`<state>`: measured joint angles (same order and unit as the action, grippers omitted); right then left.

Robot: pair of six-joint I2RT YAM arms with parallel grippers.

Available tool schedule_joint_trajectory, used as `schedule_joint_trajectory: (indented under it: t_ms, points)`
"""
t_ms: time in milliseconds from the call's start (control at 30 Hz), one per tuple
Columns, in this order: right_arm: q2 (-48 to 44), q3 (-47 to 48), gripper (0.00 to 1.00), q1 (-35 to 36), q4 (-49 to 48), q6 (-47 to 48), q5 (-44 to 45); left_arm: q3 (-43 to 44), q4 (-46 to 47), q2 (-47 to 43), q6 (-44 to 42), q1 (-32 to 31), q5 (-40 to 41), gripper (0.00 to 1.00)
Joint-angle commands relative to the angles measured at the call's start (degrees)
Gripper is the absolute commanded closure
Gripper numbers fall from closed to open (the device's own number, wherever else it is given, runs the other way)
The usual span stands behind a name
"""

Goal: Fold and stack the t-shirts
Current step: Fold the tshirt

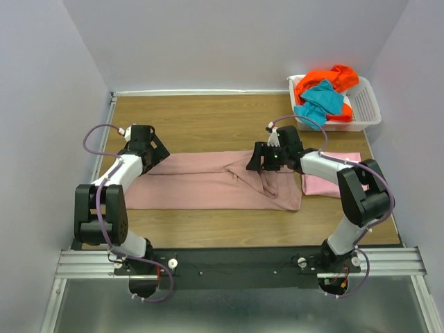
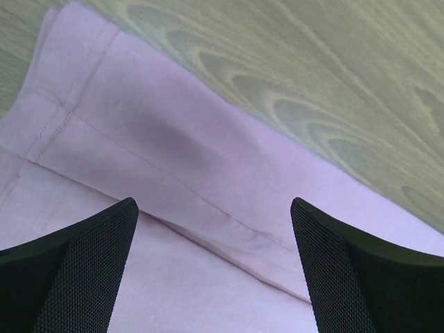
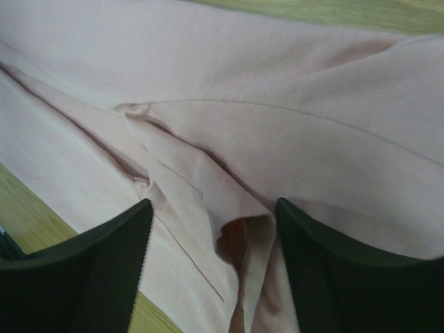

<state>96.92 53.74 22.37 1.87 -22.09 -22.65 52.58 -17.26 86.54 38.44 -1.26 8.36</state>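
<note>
A large dusty rose t-shirt (image 1: pixel 208 184) lies partly folded in a long strip across the middle of the wooden table. My left gripper (image 1: pixel 159 155) hovers at its upper left edge. In the left wrist view the left gripper (image 2: pixel 214 202) is open above a folded hem of the rose t-shirt (image 2: pixel 173 139), with nothing between its fingers. My right gripper (image 1: pixel 254 164) is over the shirt's crumpled centre-right part. There the right gripper (image 3: pixel 214 202) stands open, straddling a raised loose fold of the fabric (image 3: pixel 236 208) without pinching it. A folded light pink t-shirt (image 1: pixel 333 182) lies at the right.
A white slotted basket (image 1: pixel 368 104) stands at the back right, holding an orange t-shirt (image 1: pixel 326 76) and a teal t-shirt (image 1: pixel 320 100). Bare wood (image 1: pixel 208 118) lies behind the rose shirt. Grey walls close in the table on three sides.
</note>
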Motion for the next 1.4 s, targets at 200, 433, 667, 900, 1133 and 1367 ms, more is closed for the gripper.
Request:
schedule_joint_trajectory:
  t_ms: [200,433,667,900,1133,1367]
  points:
    - [2.7,2.4,0.73,3.6,0.8,1.0,0.1,-4.2,1.2,-4.4,-0.6,-1.1,-1.0,0.01]
    - [-0.6,-1.5,0.82,6.2,0.7,-1.5,1.5,-4.2,1.1,-5.3,-0.4,-1.6,-0.9,0.01]
    - [-0.4,-2.6,0.81,13.4,0.2,-3.7,5.6,-4.8,1.0,-5.6,-0.3,-1.8,-0.5,0.01]
    - [-0.2,-2.6,0.61,17.4,-0.2,-5.4,8.0,-4.4,1.1,-5.2,-0.3,-2.7,-0.5,0.01]
    - [-3.9,-2.7,0.28,21.3,-0.3,-6.1,6.5,-3.2,0.9,-3.9,-0.4,-3.0,-0.4,0.01]
    - [-15.4,-6.7,0.00,21.3,2.7,-11.2,13.9,0.6,0.8,0.5,-1.3,-4.7,-1.0,0.01]
